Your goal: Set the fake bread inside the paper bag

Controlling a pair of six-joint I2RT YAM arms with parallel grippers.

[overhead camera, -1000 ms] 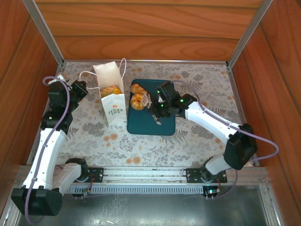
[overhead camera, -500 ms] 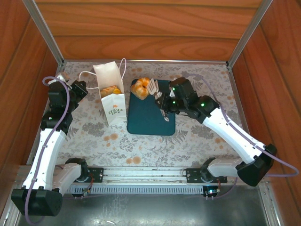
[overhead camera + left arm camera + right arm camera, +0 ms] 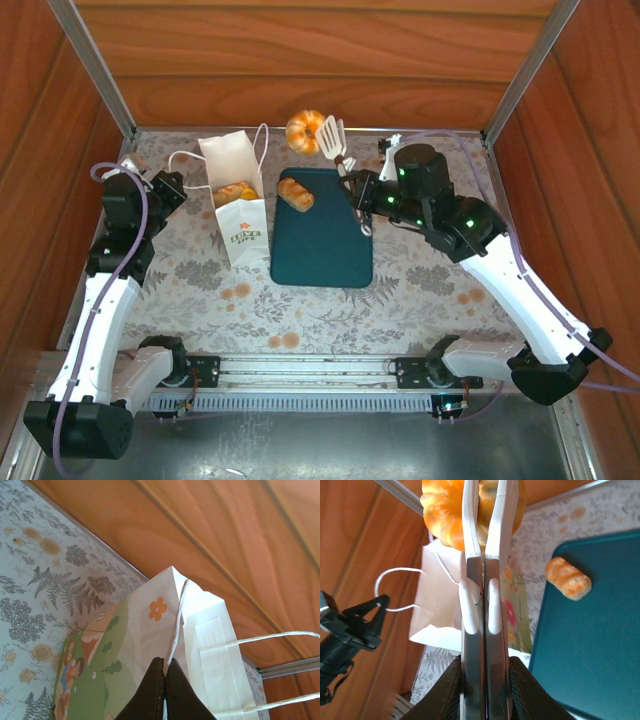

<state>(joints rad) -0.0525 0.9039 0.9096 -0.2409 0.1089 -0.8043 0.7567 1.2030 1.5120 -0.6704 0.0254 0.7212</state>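
Above the far edge of the desk (image 3: 430, 290), the right pincer (image 3: 358, 198) is pressed together on white tongs (image 3: 334, 135), whose tips clamp a ring bun (image 3: 305, 130). One roll (image 3: 295, 193) lies on the tray (image 3: 325, 250). Other pastries sit inside the paper bag (image 3: 240, 225), whose handle the left pincer (image 3: 165, 666) pinches. The bun looks light, hard and glossy, probably slippery between the blades, so squeezing across its widest part seems safest. The bag is flimsy and likely tips easily.
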